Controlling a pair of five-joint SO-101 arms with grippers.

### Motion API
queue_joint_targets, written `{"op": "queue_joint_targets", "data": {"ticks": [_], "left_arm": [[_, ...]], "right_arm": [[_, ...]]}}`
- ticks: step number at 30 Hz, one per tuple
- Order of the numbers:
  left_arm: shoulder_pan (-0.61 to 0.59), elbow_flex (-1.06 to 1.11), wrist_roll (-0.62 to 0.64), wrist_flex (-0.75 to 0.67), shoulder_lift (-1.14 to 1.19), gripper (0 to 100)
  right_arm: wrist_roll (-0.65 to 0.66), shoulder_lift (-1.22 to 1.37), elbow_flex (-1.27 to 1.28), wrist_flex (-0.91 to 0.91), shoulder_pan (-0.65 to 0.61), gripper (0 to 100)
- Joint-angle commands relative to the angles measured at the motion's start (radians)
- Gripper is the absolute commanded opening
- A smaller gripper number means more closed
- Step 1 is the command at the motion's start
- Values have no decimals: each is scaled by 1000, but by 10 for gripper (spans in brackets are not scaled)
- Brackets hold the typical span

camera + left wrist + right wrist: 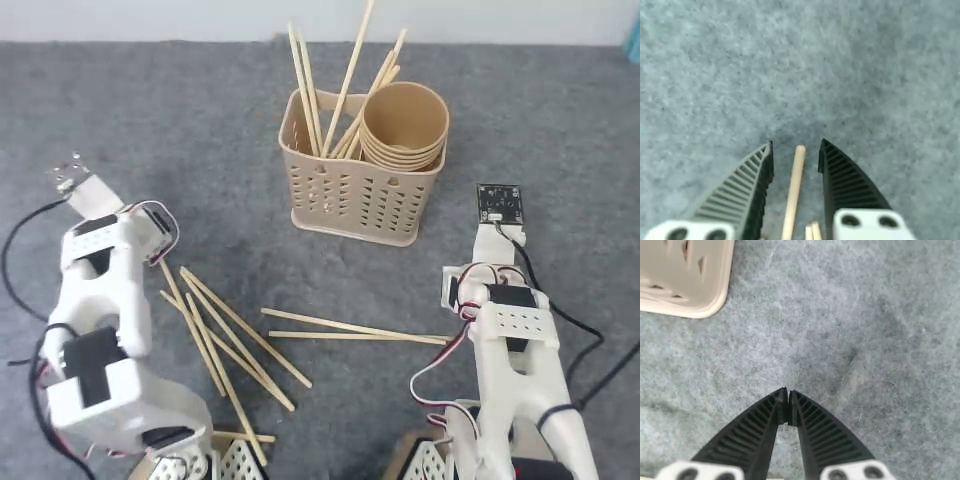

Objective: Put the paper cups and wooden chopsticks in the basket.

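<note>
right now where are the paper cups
In the high view the stacked paper cups sit inside the basket, in its right half, beside standing chopsticks, at the far middle of the table.

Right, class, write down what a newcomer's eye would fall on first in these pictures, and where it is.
The beige basket at the far middle of the grey table holds stacked paper cups and standing chopsticks. Nearer, loose chopsticks lie scattered between the two arms. The left arm's jaws stand open either side of one chopstick, not touching it.
</note>
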Motion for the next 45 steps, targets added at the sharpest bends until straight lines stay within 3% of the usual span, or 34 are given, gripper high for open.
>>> {"op": "queue_joint_targets", "data": {"ticks": [1,8,12,22,34,37,42,45], "left_arm": [[38,16,-44,3,-9,145],[38,21,-44,6,-9,132],[40,24,-46,6,-8,1],[26,24,-44,3,-29,12],[-334,-101,-51,2,-446,12],[-420,-93,-83,-52,-537,12],[-592,-97,-126,-224,-609,12],[-726,-94,-127,-393,-609,12]], "right_arm": [[8,-21,-5,-7,-18,8],[6,-21,-5,-5,-18,8],[6,-21,-5,-5,-18,8],[6,-21,-5,-5,-18,8],[11,-24,-5,22,-19,8],[11,-24,-5,36,-27,8],[18,-33,0,102,-182,8],[117,-58,0,197,-340,8]]}}
